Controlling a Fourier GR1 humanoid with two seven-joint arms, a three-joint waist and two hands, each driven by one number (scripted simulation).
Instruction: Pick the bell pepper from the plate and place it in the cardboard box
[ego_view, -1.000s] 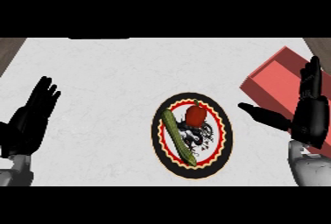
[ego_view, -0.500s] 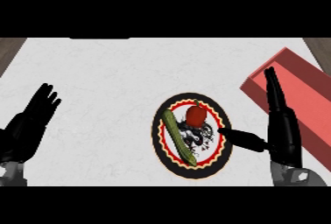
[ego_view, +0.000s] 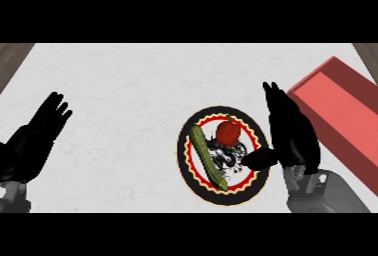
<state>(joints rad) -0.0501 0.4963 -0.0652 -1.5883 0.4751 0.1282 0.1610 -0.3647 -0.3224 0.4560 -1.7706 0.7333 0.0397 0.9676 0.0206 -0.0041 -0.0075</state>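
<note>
Two hands showing — right hand (ego_view: 289, 135) hovering beside the plate (ego_view: 193, 176), fingers straight and spread from the thumb, pinching nothing; left hand (ego_view: 35, 140) resting open at the view's left. Sitting on the plate, near its top: the bell pepper (ego_view: 228, 132), red, rounded, glossy-looking, beside a long green vegetable (ego_view: 208, 156). Judging the reach as under way — best sliding leftward over the patterned rim, then curling round the pepper without nudging the vegetable. Waiting at the right: the cardboard box (ego_view: 341, 110), reddish, flat-walled.

surface: white marbled counter (ego_view: 133, 80) | far corners: brown wood floor (ego_view: 13, 52) | light: even
</note>
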